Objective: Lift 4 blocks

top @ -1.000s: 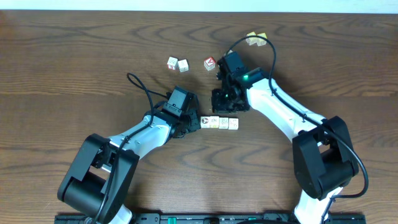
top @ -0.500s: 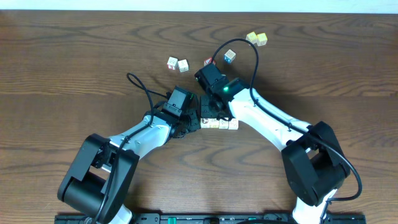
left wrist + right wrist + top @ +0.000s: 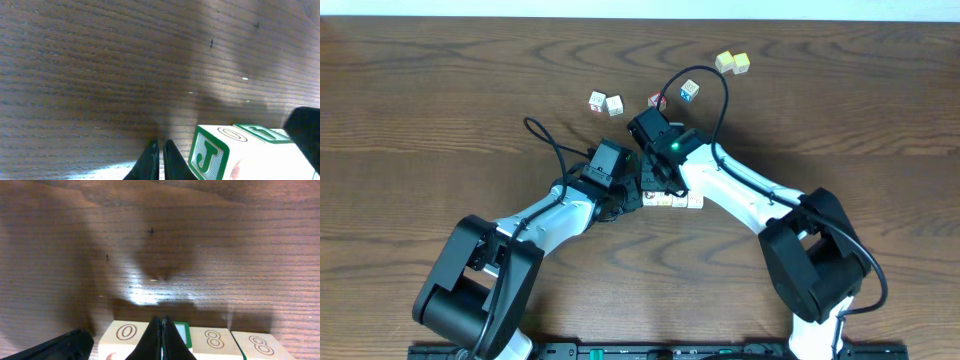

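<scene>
Left pincer [image 3: 161, 151] and right pincer [image 3: 162, 329] both pressed together, empty. All four blocks [image 3: 215, 341] sitting on the table [image 3: 225, 255], nothing lifted yet.

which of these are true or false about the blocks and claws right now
1. The blocks sit side by side in one row. True.
2. The right claw is wide open. False: its fingers are shut together, above the row.
3. The left claw is shut with nothing between its fingers. True.
4. The pale yellow cubes are part of the row. False: they lie apart from it, toward the far edge of the table.
</scene>
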Motion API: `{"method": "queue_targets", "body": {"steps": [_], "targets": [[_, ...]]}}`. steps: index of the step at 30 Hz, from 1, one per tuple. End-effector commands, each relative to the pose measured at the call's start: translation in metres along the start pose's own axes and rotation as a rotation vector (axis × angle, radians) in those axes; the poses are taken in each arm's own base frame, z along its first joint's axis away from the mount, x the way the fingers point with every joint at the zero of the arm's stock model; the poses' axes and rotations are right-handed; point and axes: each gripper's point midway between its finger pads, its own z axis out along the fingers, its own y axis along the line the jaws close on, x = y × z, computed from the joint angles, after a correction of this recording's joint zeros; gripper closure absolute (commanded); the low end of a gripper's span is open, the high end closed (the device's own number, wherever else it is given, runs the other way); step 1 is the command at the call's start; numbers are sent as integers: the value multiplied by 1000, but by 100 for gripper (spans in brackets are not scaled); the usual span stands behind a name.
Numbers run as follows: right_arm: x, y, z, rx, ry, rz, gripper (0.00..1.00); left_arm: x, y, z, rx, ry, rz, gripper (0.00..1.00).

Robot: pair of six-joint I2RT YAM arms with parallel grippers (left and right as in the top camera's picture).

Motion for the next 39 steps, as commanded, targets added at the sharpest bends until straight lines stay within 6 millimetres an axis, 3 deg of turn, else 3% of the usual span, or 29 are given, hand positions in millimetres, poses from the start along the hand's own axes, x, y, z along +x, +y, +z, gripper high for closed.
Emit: {"method": "queue_targets", "body": {"steps": [1, 7, 22, 39], "targets": [[-3, -2, 0, 9, -3, 23, 99, -1, 8, 1, -39, -11, 0, 93], [-3, -13, 1, 12, 33, 47, 99, -1, 8, 1, -39, -10, 0, 92], [5, -4, 0, -69, 99, 44, 99, 0, 8, 1, -41, -9, 0, 93], [8, -7, 0, -56, 111, 44, 99, 0, 8, 1, -41, -9, 0, 93]]}}
